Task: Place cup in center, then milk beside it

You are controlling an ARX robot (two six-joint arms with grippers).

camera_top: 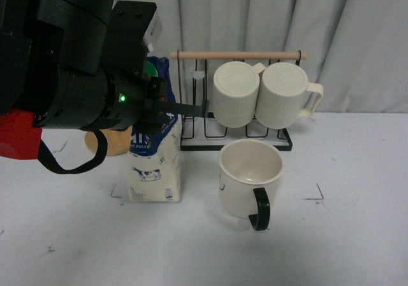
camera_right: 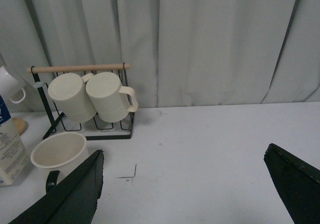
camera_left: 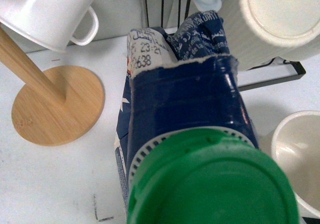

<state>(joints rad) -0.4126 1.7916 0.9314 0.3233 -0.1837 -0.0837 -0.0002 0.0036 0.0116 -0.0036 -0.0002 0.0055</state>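
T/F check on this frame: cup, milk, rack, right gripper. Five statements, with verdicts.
1. The cup stands upright, opening up. True.
2. The milk lies on its side. False: it stands upright on the table, left of the cup in the front view.
3. The right gripper holds a mug. False: its jaws are wide apart with nothing between them.
4. Two ribbed mugs hang on the rack behind the cup. True.
5. The milk's cap is red. False: it is green.
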